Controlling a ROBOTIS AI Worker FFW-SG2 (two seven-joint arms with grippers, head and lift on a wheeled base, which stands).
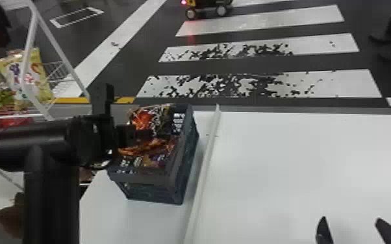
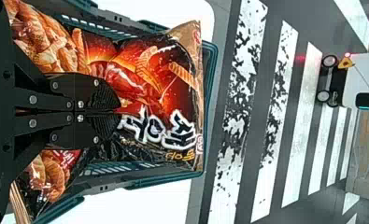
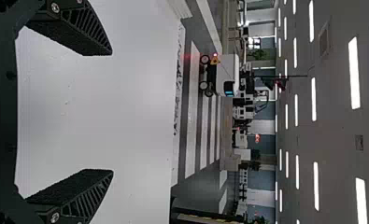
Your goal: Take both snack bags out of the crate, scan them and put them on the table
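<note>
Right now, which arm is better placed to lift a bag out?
Left, likely: its gripper is shut at a bag in the crate; the right gripper is open over the table.

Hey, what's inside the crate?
The crate holds a far snack bag and a near one, both partly hidden by the left gripper. Whatever lies beneath them is covered.

Bright overhead strip lights (image 3: 354,72)

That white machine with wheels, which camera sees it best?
The right wrist view: the wheeled machine fits in whole, wheels and body. The left wrist view shows it bigger, right against the edge; the head view shows its wheels and lower part.
</note>
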